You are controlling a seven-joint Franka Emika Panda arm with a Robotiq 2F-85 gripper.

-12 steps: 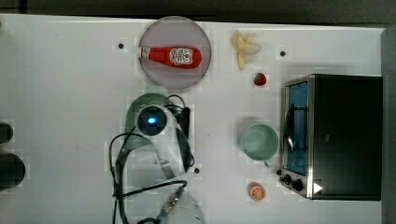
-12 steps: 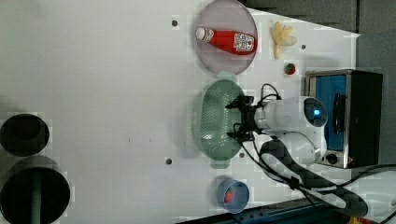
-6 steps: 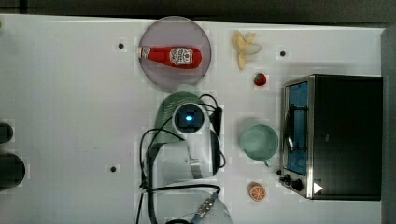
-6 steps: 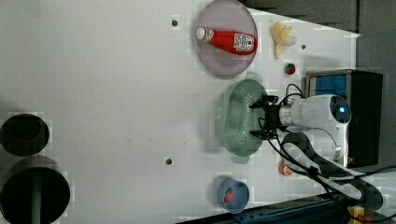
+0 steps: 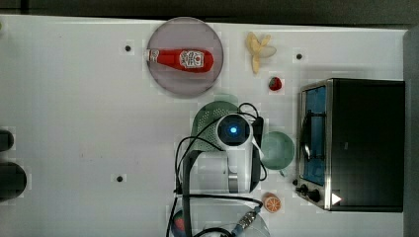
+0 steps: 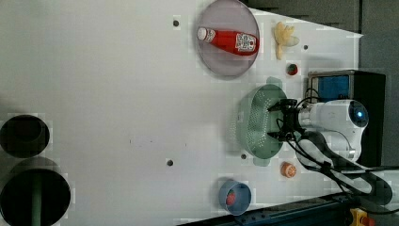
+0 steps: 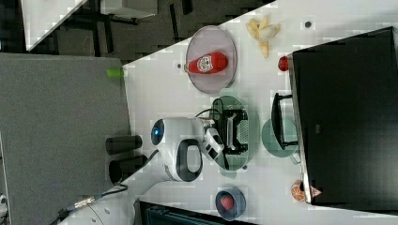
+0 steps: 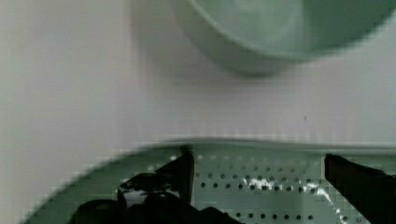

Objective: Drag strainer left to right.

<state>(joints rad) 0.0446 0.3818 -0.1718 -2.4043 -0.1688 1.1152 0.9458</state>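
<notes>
One pale mint-green oblong plastic strainer [image 6: 259, 123] sits on the white table [image 5: 74, 123], just beside the one round teal-green cup [image 5: 277, 150] and in front of the one black toaster oven [image 5: 363, 143]. The black gripper [image 6: 281, 120] reaches down inside the strainer with its fingers [image 8: 180, 170] spread wide apart, clamped on nothing. One grey-lilac round plate [image 5: 165, 74] carries one red ketchup bottle [image 5: 180, 59]. One peeled banana [image 5: 259, 49], one strawberry [image 5: 275, 83] and one orange half [image 5: 272, 203] lie near the oven.
</notes>
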